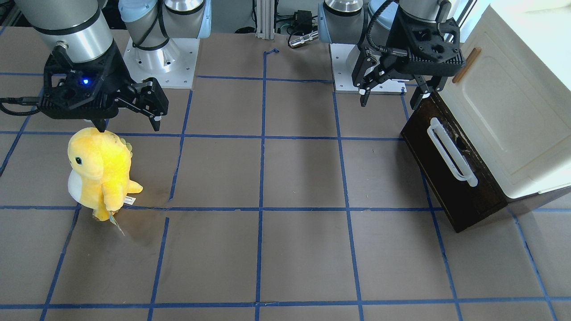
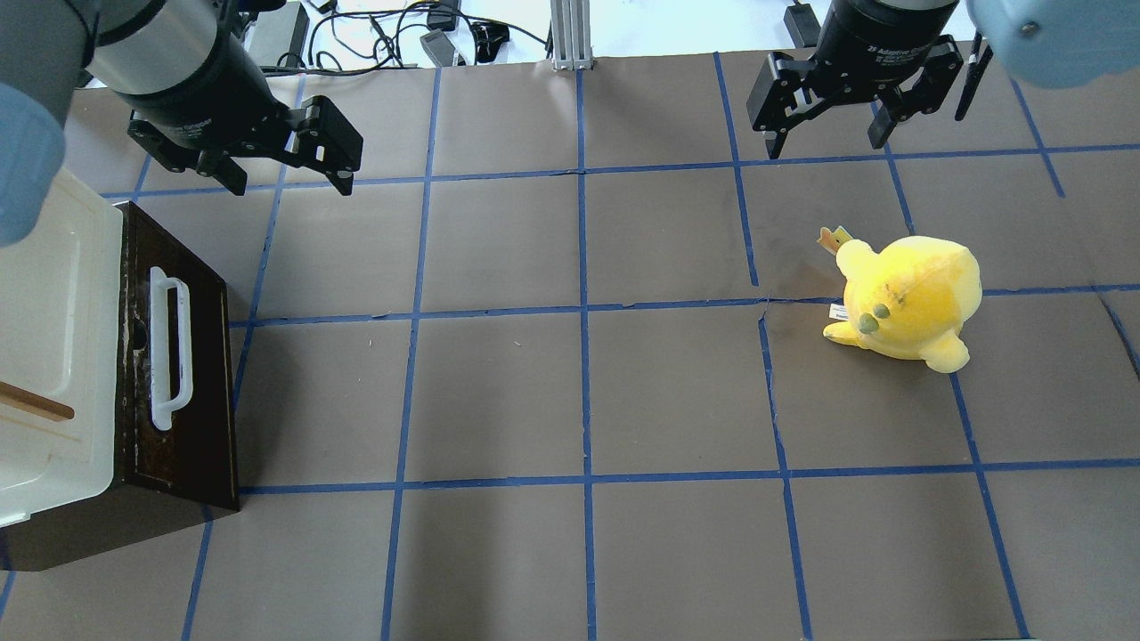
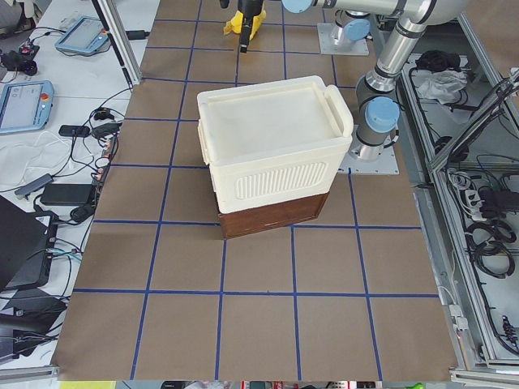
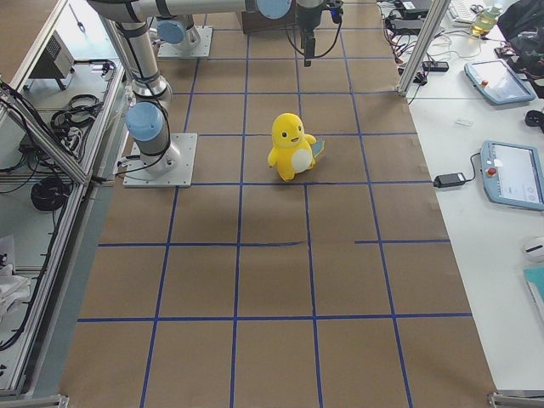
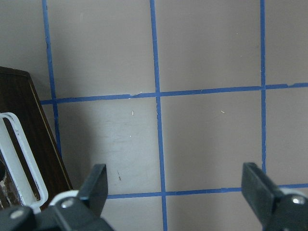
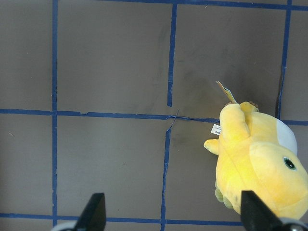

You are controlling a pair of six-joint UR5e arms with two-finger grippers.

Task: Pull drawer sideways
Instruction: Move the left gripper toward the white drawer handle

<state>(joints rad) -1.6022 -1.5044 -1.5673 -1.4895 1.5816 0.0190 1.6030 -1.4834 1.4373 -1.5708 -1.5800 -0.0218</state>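
While my left gripper [image 2: 292, 185] hangs spread wide and empty over bare table, the drawer [image 2: 209, 392] sits shut under the cream cabinet [image 2: 53, 294] at my left end of the table. Its dark front faces the table's middle. I am off one end corner of that front, touching nothing. My wrist view catches most of the white bar handle [image 2: 169, 349] at its lower left edge.

Risks as I judge them:
- Coming in at the handle's end instead of its middle. An off-centre pull would likely rack the drawer and jam it.
- Fingers not straddling the bar squarely. One tip could strike the chipped front or skid off the rounded bar.
- Nothing visible pins the cabinet down. A stiff drawer could drag the whole unit across the table instead of sliding out.
- A pull angled away from the drawer's travel would bind it.

My right gripper [image 2: 826, 147] is also spread and empty, near the yellow plush toy [image 2: 908, 298] and well apart from the drawer.
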